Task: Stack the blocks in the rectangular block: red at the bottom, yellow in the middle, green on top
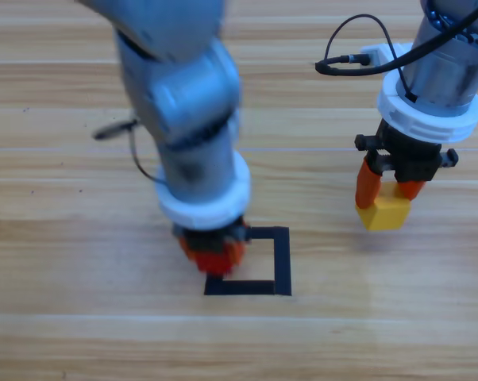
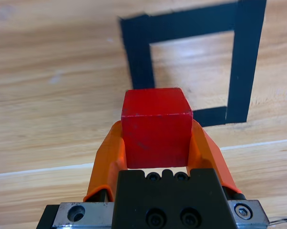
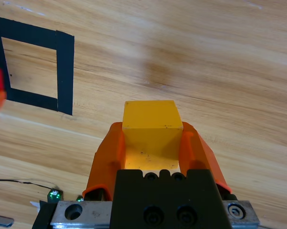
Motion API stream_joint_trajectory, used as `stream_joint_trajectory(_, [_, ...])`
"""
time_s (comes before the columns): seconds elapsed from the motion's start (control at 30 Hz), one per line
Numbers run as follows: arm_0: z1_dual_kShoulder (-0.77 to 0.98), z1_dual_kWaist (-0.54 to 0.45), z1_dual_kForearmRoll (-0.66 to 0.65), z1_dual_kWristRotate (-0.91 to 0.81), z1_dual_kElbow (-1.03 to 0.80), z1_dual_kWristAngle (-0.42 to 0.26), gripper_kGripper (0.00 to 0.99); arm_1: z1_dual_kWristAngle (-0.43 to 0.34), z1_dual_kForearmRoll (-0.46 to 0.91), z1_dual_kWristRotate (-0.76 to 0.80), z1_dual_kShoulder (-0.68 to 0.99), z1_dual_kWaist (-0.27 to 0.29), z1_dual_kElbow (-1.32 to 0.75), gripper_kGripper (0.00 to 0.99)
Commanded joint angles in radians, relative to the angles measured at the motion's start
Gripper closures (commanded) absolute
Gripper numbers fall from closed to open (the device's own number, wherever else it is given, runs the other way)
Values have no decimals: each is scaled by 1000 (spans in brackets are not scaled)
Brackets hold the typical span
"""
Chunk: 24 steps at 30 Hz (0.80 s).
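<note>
Both grippers loaded: left has red, right has yellow.

I see my left gripper (image 2: 157,143) with jaws closed snug on the red cube (image 2: 156,126), sitting at the near-left corner of the black tape frame (image 1: 282,258) in the high view, cube not inside the opening. My right gripper (image 3: 152,145) is clamped on the yellow cube (image 3: 151,133), well to the right of the frame, above the wooden table (image 1: 64,317). No readable writing or labels anywhere. Green cube not in view.
</note>
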<state>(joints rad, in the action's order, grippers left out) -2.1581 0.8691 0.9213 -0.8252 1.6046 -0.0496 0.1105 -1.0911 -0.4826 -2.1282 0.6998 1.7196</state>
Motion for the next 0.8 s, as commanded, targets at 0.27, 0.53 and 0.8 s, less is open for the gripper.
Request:
stream_joint_trajectory(0.27, [-94,77,8,-81,94,8,990,-23,-6,-19,83,-37,-32,990])
stream_joint_trajectory(0.53, [-109,77,8,-94,103,13,990,-17,2,-24,83,-39,-35,990])
stream_joint_trajectory(0.8, [-131,76,4,-100,109,11,990,-11,10,-10,80,-39,-37,990])
